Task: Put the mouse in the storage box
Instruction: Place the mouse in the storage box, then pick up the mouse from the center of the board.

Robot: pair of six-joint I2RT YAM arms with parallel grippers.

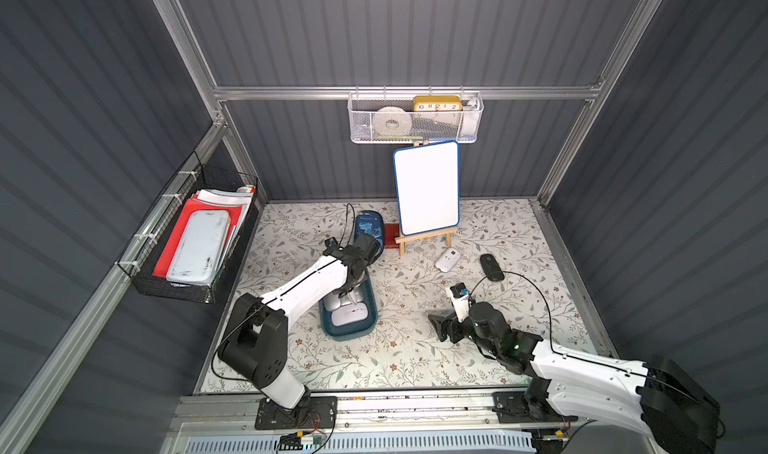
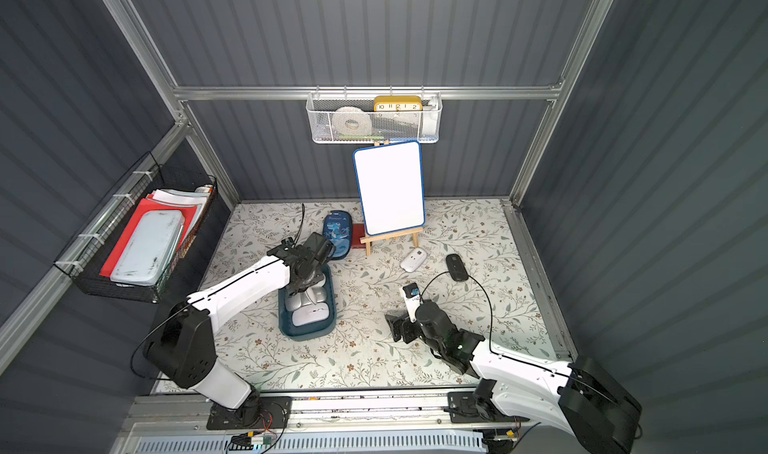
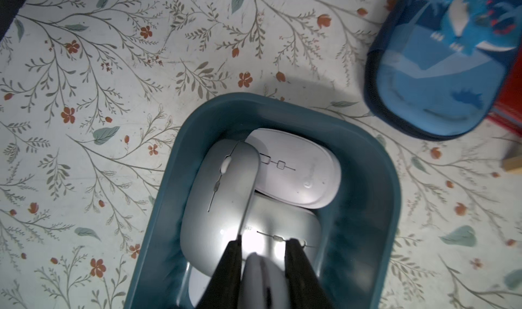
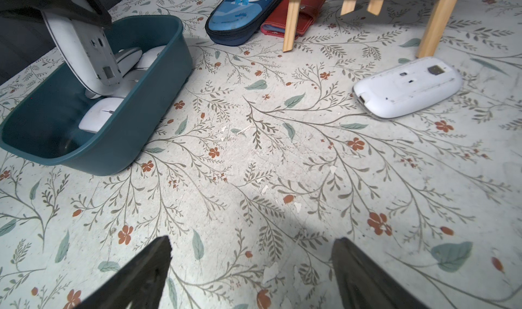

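The left gripper (image 3: 264, 241) pinches a white mouse (image 4: 84, 47) edgewise and tilted, its lower end down inside the teal storage box (image 4: 127, 140), where at least three pale mice (image 3: 220, 197) lie. The right gripper (image 4: 251, 249) hangs over the floral table (image 4: 254, 157), jaws spread wide with nothing between them. Two more mice lie loose near the easel (image 1: 428, 240): an upturned white mouse (image 1: 447, 260) and a black mouse (image 1: 491, 267). The only writing I can read is on the yellow clock (image 1: 437, 103) in the wire basket (image 1: 357, 128): 10, 11, 12, 1, 2. The pencil case (image 1: 368, 223) print is too small.
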